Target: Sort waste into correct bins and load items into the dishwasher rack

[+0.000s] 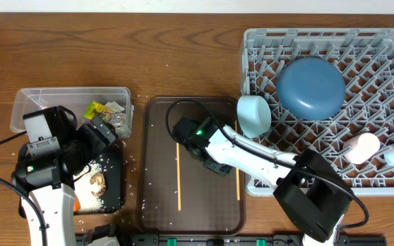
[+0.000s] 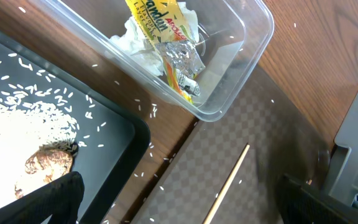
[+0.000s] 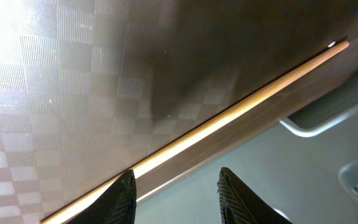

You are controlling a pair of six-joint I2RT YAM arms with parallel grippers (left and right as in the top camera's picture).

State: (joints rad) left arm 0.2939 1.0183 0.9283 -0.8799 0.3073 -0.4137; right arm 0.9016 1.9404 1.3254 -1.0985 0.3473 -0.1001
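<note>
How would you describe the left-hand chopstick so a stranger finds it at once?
Find the dark brown tray between the grey rack and the black tray. Two wooden sticks lie on it; this chopstick lies nearer the black tray, while the other chopstick hugs the rack-side edge, under an arm.

Two thin wooden chopsticks (image 1: 178,178) lie on the dark brown serving tray (image 1: 156,137). The grey plastic pegged rack (image 1: 388,41) stands right of it
</note>
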